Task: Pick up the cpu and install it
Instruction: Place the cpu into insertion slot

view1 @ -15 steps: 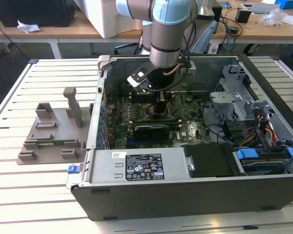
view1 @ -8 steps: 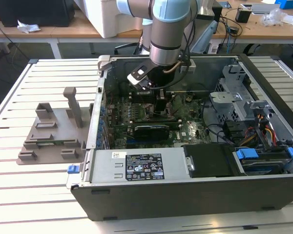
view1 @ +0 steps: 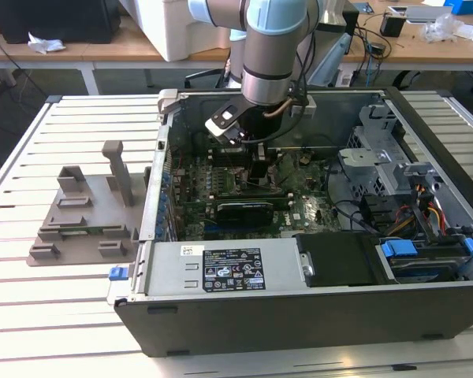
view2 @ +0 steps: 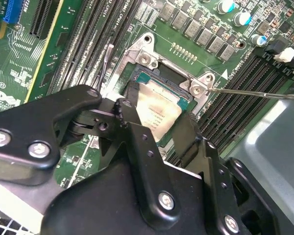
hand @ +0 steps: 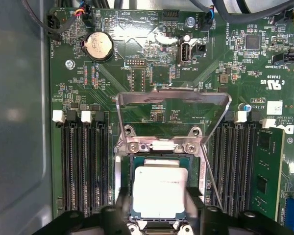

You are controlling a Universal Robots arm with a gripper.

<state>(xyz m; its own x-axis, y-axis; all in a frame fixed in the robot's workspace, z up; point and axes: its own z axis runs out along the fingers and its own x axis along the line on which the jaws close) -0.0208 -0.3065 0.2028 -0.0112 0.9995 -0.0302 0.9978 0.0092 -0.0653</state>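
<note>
Open black tower case (view1: 299,327) on slatted white bench (view1: 55,315), green motherboard (hand: 108,78) inside. Black claw (hand: 160,208) clamped on silvery square cpu (hand: 160,192) at the socket, steel load frame (hand: 174,100) hinged up. Exterior view: grey plastic tray (view1: 83,224) at case's 9 o'clock, black-and-white label (view1: 232,276) on silver box.

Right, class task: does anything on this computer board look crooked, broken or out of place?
Nothing looks damaged. The chip lies square to its socket, by the hand. The one thing standing out is the metal bracket, flipped up off the socket, and the wire lever standing free, so the chip is not clamped.
</note>
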